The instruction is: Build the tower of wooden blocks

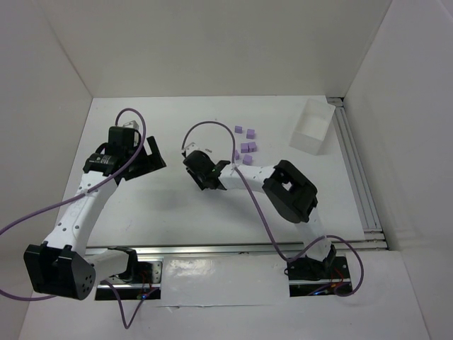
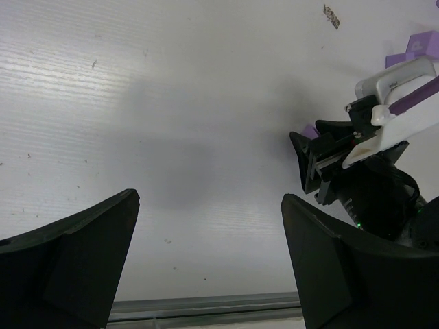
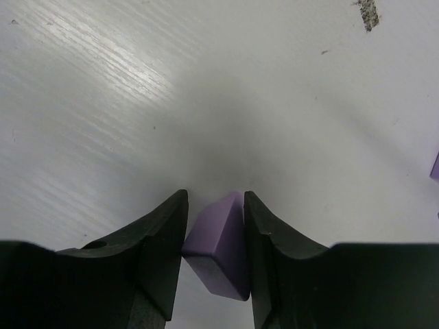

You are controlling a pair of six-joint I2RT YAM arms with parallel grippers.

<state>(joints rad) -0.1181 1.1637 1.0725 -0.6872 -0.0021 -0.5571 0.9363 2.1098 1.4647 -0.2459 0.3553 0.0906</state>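
The right gripper [image 3: 214, 209] is clamped on one lilac cube [image 3: 218, 247], well left of the white tray [image 1: 311, 127]. The cube is judged light, rigid and smooth (liable to twist if pinched off-centre); take it by flat opposite faces. The left gripper [image 2: 209, 205] is spread wide and empty, farther left. The remaining cubes [image 1: 248, 147] lie nearer the tray.

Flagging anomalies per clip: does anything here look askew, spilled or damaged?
Slightly: the small lilac wood cube clamped in the right gripper sits twisted between its black fingers, not square. The other lilac cubes lie loose; nothing looks damaged.
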